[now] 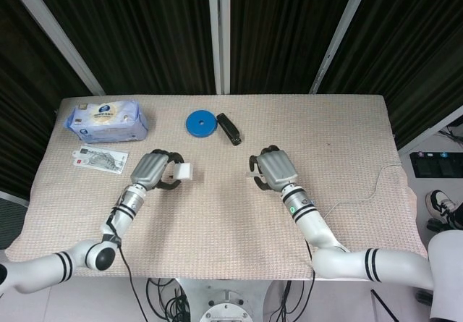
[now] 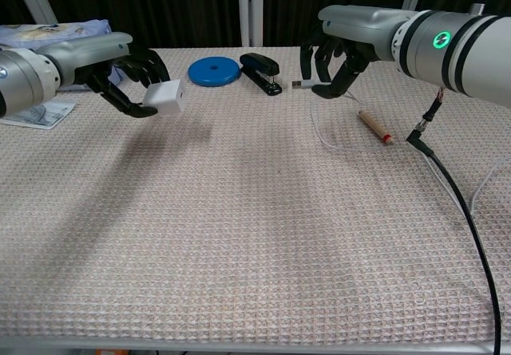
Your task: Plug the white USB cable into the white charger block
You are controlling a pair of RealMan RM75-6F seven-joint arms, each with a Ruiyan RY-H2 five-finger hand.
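My left hand grips the white charger block and holds it lifted off the woven table cloth, left of centre. To the right of centre, my right hand pinches the plug end of the white USB cable, with the plug pointing left toward the block. The thin white cable hangs from that hand down to the cloth. A wide gap separates plug and block.
A blue disc and a black stapler lie at the back centre. A wipes pack and a small packet sit at the left. A red-tipped wooden stick and a black cable lie at the right.
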